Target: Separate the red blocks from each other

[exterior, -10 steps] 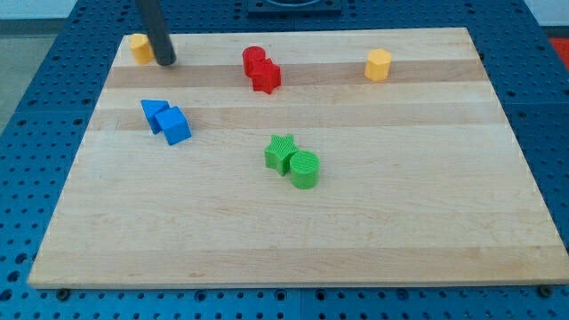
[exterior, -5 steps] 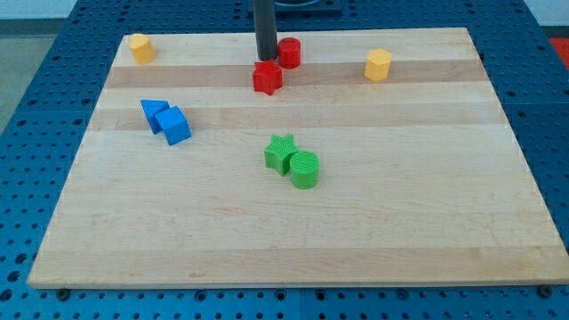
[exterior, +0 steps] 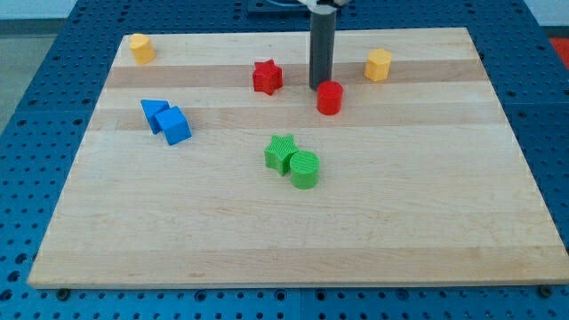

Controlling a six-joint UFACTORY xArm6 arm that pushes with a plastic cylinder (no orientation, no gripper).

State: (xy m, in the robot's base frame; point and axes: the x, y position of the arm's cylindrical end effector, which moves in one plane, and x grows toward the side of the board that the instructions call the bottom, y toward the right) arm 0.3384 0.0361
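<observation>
My tip (exterior: 320, 85), with no gripper, touches the red cylinder (exterior: 330, 98), apart from the red star (exterior: 266, 76).

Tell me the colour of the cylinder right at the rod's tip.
Red cylinder, touching my tip; camera view shows it.

Wooden board (exterior: 293, 231), red (exterior: 266, 76), blue (exterior: 175, 125), green (exterior: 304, 169), yellow blocks (exterior: 378, 65) on it

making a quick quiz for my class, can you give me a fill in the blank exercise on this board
1. My tip sits right behind the red ____.
2. The red star lies to the view's ____ of my tip.
3. The green star touches the green ____.
4. Two ____ blocks touch near the view's left.

Answers: cylinder; left; cylinder; blue
</observation>
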